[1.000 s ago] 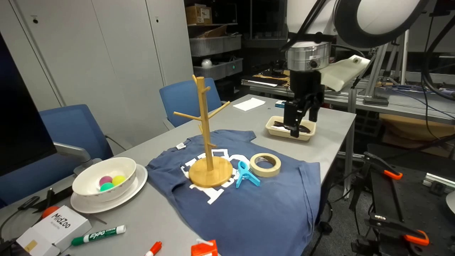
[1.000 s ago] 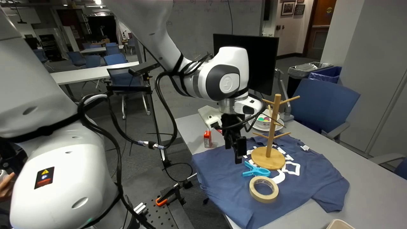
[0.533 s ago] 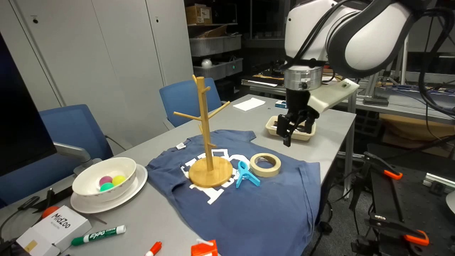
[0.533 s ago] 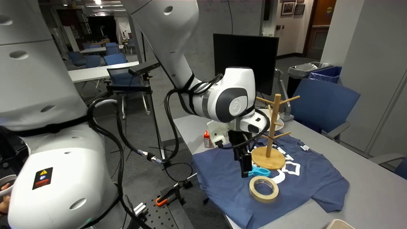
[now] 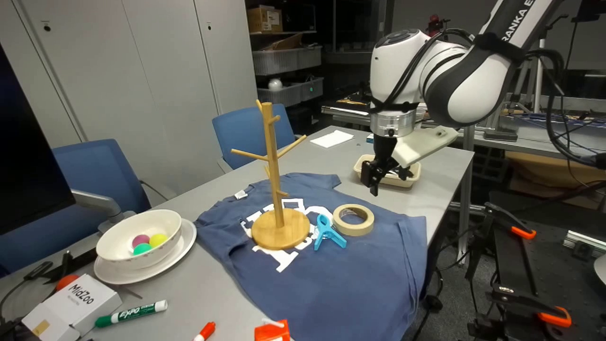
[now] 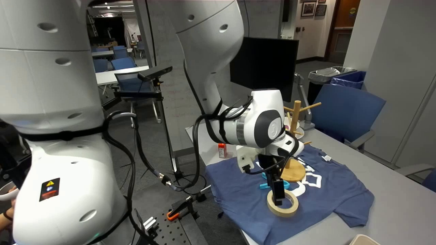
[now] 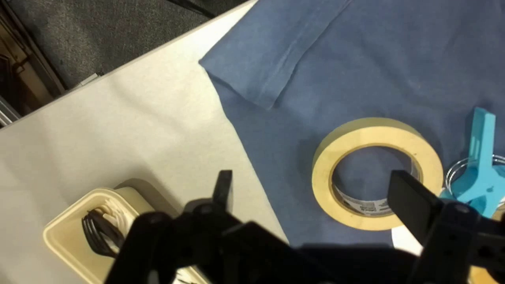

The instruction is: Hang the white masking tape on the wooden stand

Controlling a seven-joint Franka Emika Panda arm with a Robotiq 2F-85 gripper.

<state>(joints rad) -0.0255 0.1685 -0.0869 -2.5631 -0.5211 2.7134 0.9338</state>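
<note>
Wrist view: the claw (image 7: 313, 194) is released, jaws wide apart, gripping nothing; we judge this gap suits straddling one wall of the masking tape (image 7: 371, 136), which lies flat on the shirt (image 7: 355, 71), hole upward. We presume the wide base of the wooden stand (image 5: 274, 176) steadies its pegs for hanging.

Below my claw (image 7: 311, 185) I see the grey desk (image 5: 203, 274), and a blue shirt (image 5: 350, 279) is spread directly on it. Near the claw, on the bare part, stands a cream tray (image 7: 69, 233). Farther from the claw lies a white sheet (image 5: 332, 139). Well apart from the claw, past the shirt, I find a white plate (image 5: 188, 240), a MidZoo box (image 5: 73, 305), a green marker (image 5: 132, 313), a red pen (image 5: 205, 330) and a small red box (image 6: 222, 150).
</note>
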